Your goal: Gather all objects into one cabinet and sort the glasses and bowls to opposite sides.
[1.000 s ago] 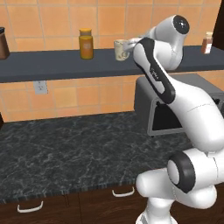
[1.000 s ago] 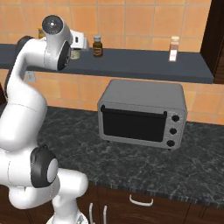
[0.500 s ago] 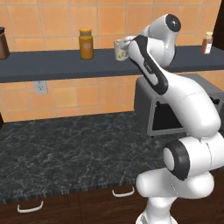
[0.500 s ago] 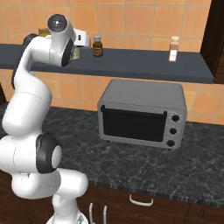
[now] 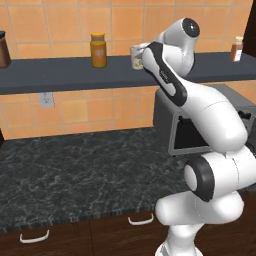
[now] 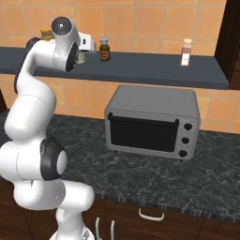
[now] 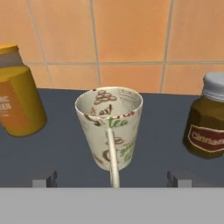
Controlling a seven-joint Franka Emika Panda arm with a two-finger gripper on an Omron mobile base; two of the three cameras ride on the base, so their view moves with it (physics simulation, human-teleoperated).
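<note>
Standing upright on the thin grey wall shelf (image 7: 166, 113), a cream mug (image 7: 110, 127) with brown and green print is seen at the centre of the hand view. The gripper (image 7: 111, 178) is held open, with one dark fingertip at the lower left and the other at the lower right of that frame, the mug lying between them and touched by neither. An amber jar (image 7: 17, 100) is placed at the left edge of the frame and a brown jar (image 7: 208, 122) with a grey lid at the right edge, both apart from the mug. Orange wall tiles (image 7: 131, 30) are shown behind the shelf.

In the left base view the mug (image 5: 135, 56) is seen at upper centre on the shelf (image 5: 60, 72), partly hidden by the white arm (image 5: 210, 110), with the amber jar (image 5: 98, 50) to its left. A small spice bottle (image 5: 237, 49) is placed at the upper right. A dark marbled surface (image 5: 75, 170) is spread below. In the right base view a grey toaster oven (image 6: 152, 122) is set on that surface (image 6: 187, 183), at the frame's centre.
</note>
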